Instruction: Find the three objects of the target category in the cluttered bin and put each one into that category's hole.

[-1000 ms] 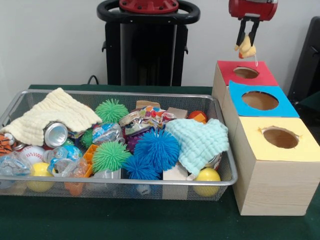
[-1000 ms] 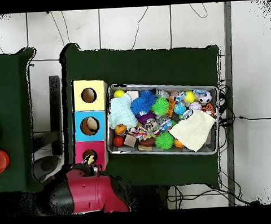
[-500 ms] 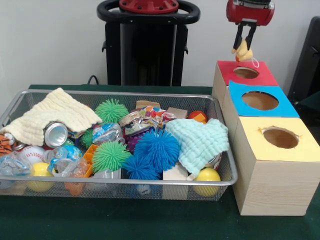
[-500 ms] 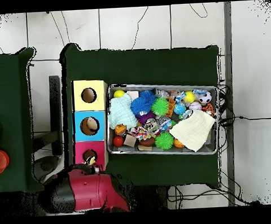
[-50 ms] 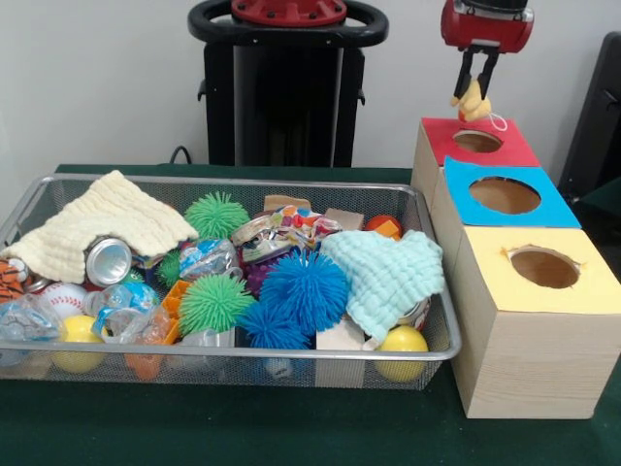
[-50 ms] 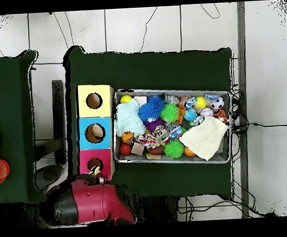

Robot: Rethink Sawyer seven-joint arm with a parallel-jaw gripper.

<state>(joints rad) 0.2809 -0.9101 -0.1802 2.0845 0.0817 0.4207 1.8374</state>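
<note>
My gripper (image 5: 473,95) hangs at the top right of the front view, shut on a small yellow and orange soft toy (image 5: 473,100) with a white loop dangling from it. The toy is just above the far edge of the red-topped box (image 5: 441,136) and its round hole (image 5: 477,142). From overhead the gripper (image 6: 95,170) and toy sit over the red box (image 6: 83,158) by the hole (image 6: 95,163). The wire bin (image 5: 436,335) holds spiky balls, cloths, crushed cans, smooth balls and wooden blocks.
A blue-topped box (image 5: 504,195) and a yellow-topped box (image 5: 543,267) stand in a row with the red one, right of the bin. Something pale lies in the blue box's hole (image 6: 94,133). A black chair edge (image 5: 597,107) stands at the far right.
The gripper came down a little with the toy and shifted slightly toward the back of the red box, then stayed nearly still. The bin's contents are unchanged.
</note>
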